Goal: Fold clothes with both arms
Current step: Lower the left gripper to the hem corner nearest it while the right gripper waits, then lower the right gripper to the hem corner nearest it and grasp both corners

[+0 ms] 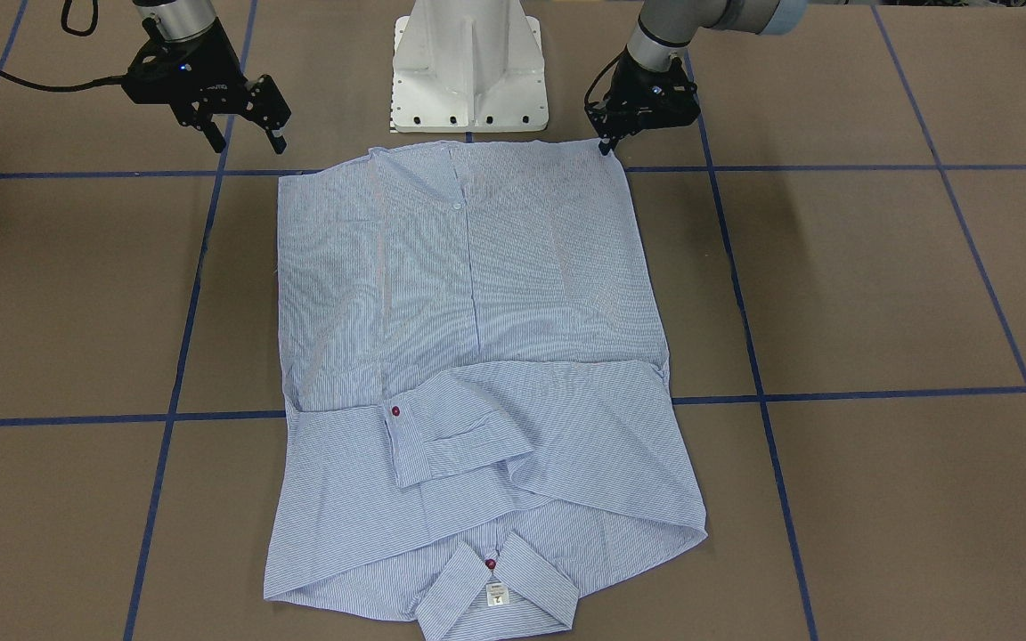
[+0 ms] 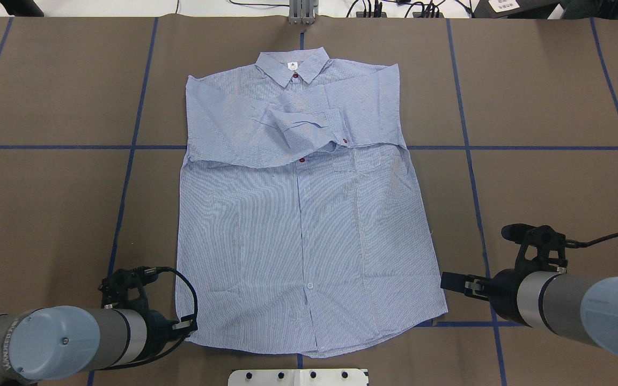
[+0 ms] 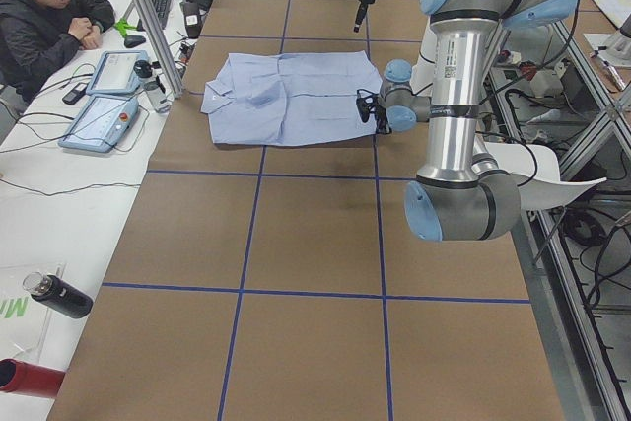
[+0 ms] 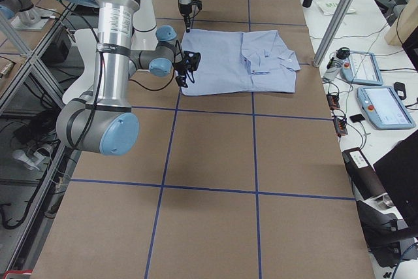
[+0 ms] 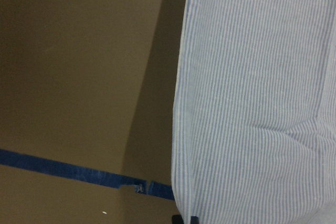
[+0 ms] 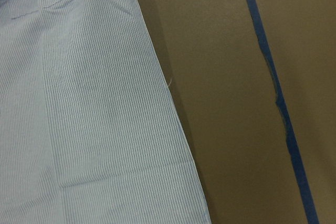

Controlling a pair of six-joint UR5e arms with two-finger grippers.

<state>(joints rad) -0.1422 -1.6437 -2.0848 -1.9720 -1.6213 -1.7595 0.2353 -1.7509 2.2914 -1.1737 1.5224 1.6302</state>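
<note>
Overhead exterior: shirt [image 2: 309,225] lay flat mid-table, collar far, sleeves folded across chest. Left gripper [image 1: 606,145] touched near-left hem corner; fingers shut. Right gripper [image 1: 247,141] hung spread, empty, beside near-right corner.

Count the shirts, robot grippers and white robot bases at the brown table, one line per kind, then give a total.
Shirt: 1
Grippers: 2, the left gripper and the right gripper
White base: 1
Total: 4
</note>
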